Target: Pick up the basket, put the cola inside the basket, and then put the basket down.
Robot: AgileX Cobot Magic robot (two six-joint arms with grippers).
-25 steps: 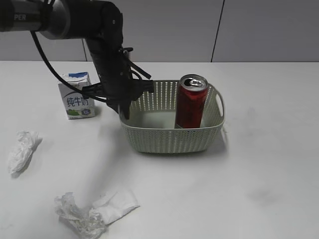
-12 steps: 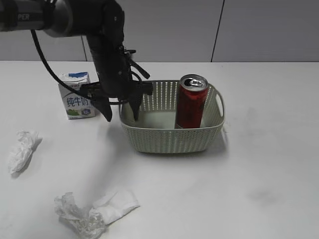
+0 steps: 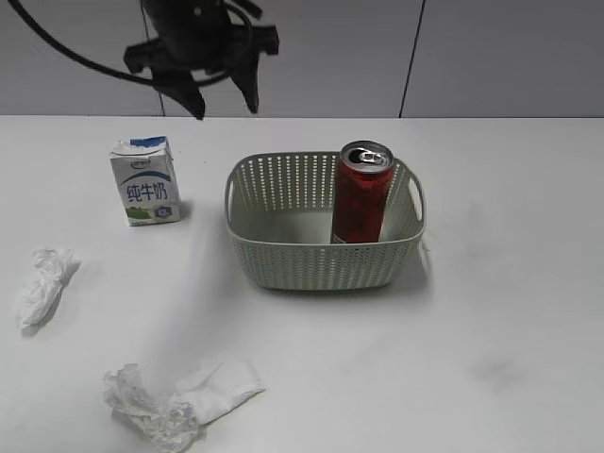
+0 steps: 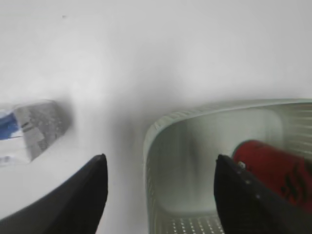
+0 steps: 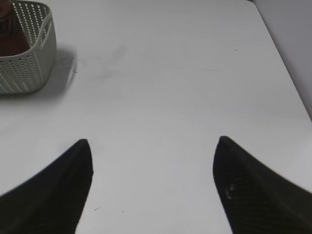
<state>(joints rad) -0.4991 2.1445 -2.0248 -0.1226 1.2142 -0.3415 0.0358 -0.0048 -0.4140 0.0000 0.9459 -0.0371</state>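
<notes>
The pale sage-green basket (image 3: pixel 283 255) rests on the white table, mid-view. The dark-red cola can (image 3: pixel 360 196) stands upright inside it at the right end. My left gripper (image 3: pixel 225 107) is open and empty, high above the basket's left end. In the left wrist view the open jaws (image 4: pixel 160 158) frame the basket's rim (image 4: pixel 151 141), with the cola (image 4: pixel 273 165) to the right, blurred. My right gripper (image 5: pixel 153 141) is open and empty over bare table, with the basket (image 5: pixel 24 68) at the far left of its view. The right arm is out of the exterior view.
A white-and-blue milk carton (image 3: pixel 144 181) stands left of the basket; it also shows in the left wrist view (image 4: pixel 29 126). Crumpled white paper lies at the left edge (image 3: pixel 41 285) and at the front left (image 3: pixel 179 396). A grey wall runs behind the table.
My left gripper let go of the basket's left rim, opened, and rose well above it. The basket and cola have not moved.
</notes>
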